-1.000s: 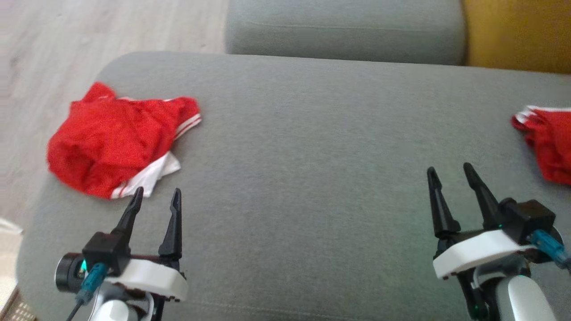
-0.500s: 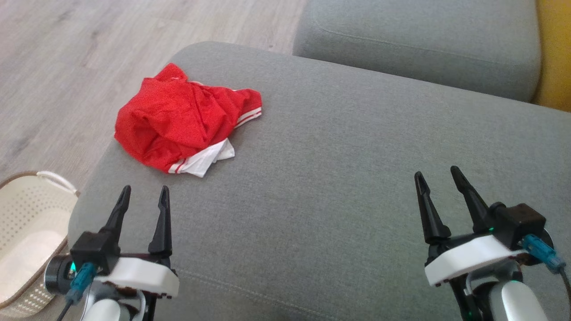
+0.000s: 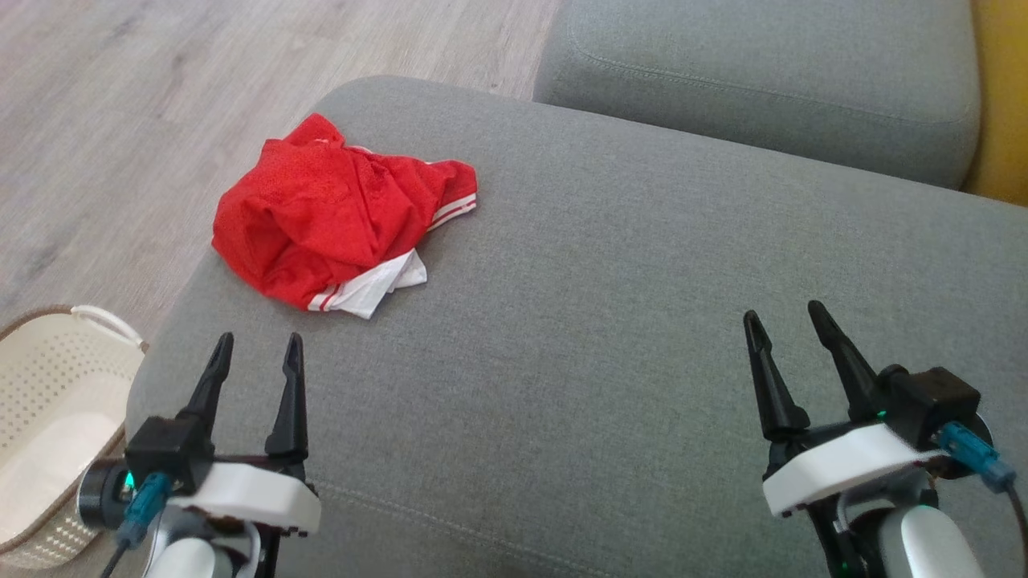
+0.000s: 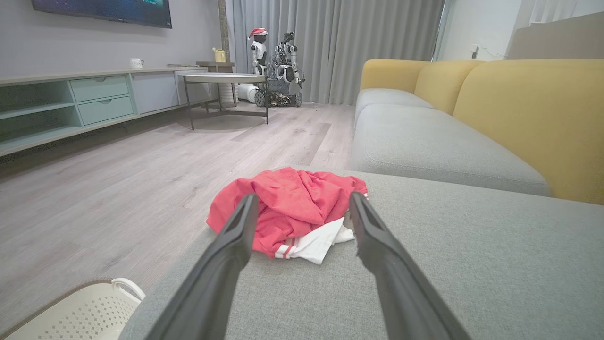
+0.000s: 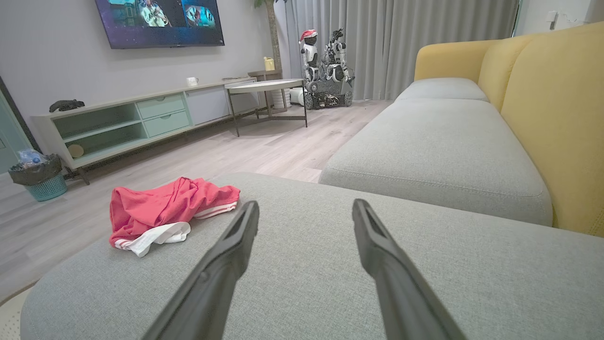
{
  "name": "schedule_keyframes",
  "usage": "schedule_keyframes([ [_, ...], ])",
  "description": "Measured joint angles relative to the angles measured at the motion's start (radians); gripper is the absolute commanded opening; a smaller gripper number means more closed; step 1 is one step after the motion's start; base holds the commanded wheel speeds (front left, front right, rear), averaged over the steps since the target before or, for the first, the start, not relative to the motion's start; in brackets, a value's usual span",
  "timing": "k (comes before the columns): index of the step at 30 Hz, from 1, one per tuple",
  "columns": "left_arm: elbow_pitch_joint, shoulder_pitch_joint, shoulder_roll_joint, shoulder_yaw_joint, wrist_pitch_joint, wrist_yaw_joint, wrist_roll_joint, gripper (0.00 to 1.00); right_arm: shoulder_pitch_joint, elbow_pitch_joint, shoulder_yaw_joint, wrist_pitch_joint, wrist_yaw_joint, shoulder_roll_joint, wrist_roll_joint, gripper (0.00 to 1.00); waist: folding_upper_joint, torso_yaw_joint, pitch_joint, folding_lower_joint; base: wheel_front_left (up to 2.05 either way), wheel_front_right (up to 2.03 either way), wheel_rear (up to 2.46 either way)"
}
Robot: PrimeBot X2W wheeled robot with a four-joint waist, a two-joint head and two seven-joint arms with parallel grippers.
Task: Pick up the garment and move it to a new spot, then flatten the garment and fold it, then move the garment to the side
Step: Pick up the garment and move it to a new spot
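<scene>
A crumpled red garment (image 3: 333, 217) with white trim lies bunched near the far left corner of the grey sofa seat (image 3: 610, 321). My left gripper (image 3: 255, 345) hovers open just short of it, nothing between its fingers; in the left wrist view the garment (image 4: 288, 208) sits straight ahead between the two dark fingers. Far to the right over bare cushion, my right gripper (image 3: 783, 315) is also open and holds nothing. From the right wrist view the garment (image 5: 160, 212) lies ahead to the left.
A cream perforated basket (image 3: 48, 425) stands on the wooden floor (image 3: 120, 120) by the seat's left edge. A second grey cushion (image 3: 763, 72) and a yellow backrest (image 3: 1000, 96) lie beyond. Across the room are a round table (image 4: 222, 80), a low cabinet (image 5: 132, 118) and a small bin (image 5: 40, 177).
The head camera has swung left, so the whole picture shifted right: a second red cloth at the right edge left the frame and the basket came in. Both grippers stay open.
</scene>
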Motion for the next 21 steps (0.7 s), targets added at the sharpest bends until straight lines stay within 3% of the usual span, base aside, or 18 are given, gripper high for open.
schedule_keyframes([
  [8,-0.012,-0.019,0.002,0.009,-0.007,0.001,-0.01,1.0,-0.002,-0.005,-0.002,0.008,0.0,0.0,-0.002,1.0,0.0,-0.003,0.031,0.0,0.0,0.0,0.0],
  [15,0.017,-0.184,-0.003,0.061,-0.01,-0.012,-0.035,1.0,-0.038,-0.033,-0.004,0.036,0.0,0.0,-0.032,1.0,0.0,-0.028,0.116,0.0002,0.0,0.0,0.0],
  [21,0.171,-0.368,-0.006,0.072,-0.015,-0.08,-0.042,1.0,-0.104,-0.057,-0.003,0.053,0.0,-0.001,-0.055,1.0,0.0,-0.075,0.202,0.0003,0.0,0.0,0.0],
])
